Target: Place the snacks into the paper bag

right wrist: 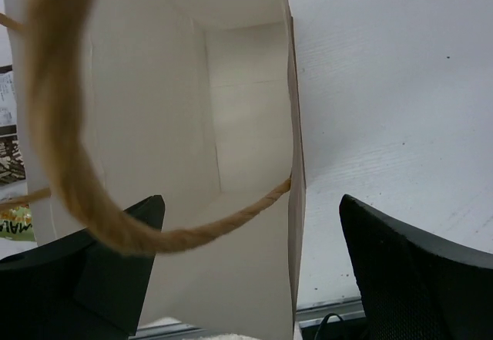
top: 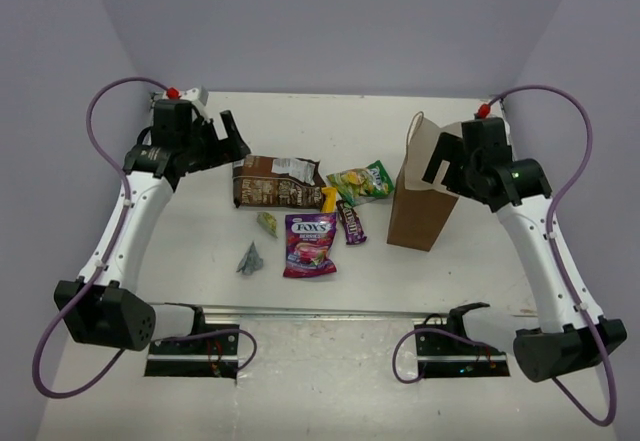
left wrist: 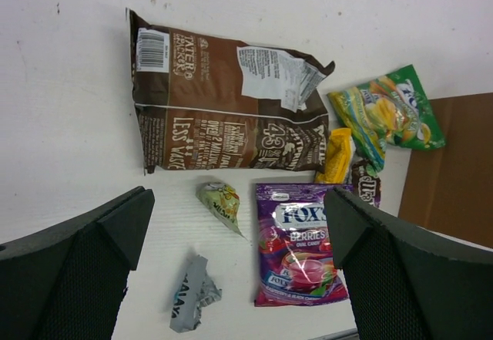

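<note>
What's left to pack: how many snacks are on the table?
7, all left of the paper bag: brown wrapper, green bag, yellow bar, dark bar, purple pouch, green wrapper, grey wrapper.

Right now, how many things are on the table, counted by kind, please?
Bags and pouches: 3 (brown bag, green bag, purple Fox's pouch)
Bars: 2 (yellow bar, dark brown bar)
Small wrappers: 2 (green wrapper, grey wrapper)
Paper bag: 1
Total: 8
</note>
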{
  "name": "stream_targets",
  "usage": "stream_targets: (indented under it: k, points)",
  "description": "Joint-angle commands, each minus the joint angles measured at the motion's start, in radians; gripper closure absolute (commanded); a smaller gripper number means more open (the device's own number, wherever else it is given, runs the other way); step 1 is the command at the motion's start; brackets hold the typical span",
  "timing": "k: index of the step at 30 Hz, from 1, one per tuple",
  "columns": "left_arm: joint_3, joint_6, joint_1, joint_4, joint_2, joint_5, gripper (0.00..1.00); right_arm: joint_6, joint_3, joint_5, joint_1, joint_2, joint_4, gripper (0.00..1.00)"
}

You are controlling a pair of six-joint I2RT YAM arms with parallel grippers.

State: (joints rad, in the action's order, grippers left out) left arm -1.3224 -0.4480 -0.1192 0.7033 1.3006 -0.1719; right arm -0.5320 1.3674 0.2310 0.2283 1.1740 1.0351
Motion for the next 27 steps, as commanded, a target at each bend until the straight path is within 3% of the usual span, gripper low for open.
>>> stream_targets:
  k: [1,5,10,13,20,27]
  points:
    - [0.018,0.060,-0.004,-0.039,0.035,0.051,0.00,-0.029,0.036,-0.009,-0.006,-0.056,-0.001,0.01]
    - [0.026,0.081,-0.002,-0.045,0.107,0.097,0.00,-0.034,0.110,0.013,-0.006,-0.105,0.062,0.01]
    - [0.011,0.098,-0.017,-0.103,0.166,0.017,0.00,-0.030,0.193,0.027,-0.006,-0.186,0.140,0.01]
    - [-0.058,0.118,-0.088,-0.126,0.207,0.043,0.00,-0.011,0.214,0.014,-0.006,-0.227,0.178,0.01]
    - [-0.378,0.140,-0.307,-0.013,0.498,0.179,0.00,-0.022,0.147,-0.004,-0.006,-0.318,0.240,0.01]
    - [-0.549,0.304,-0.396,-0.099,0.729,0.210,0.00,-0.046,0.091,-0.038,-0.006,-0.381,0.264,0.01]
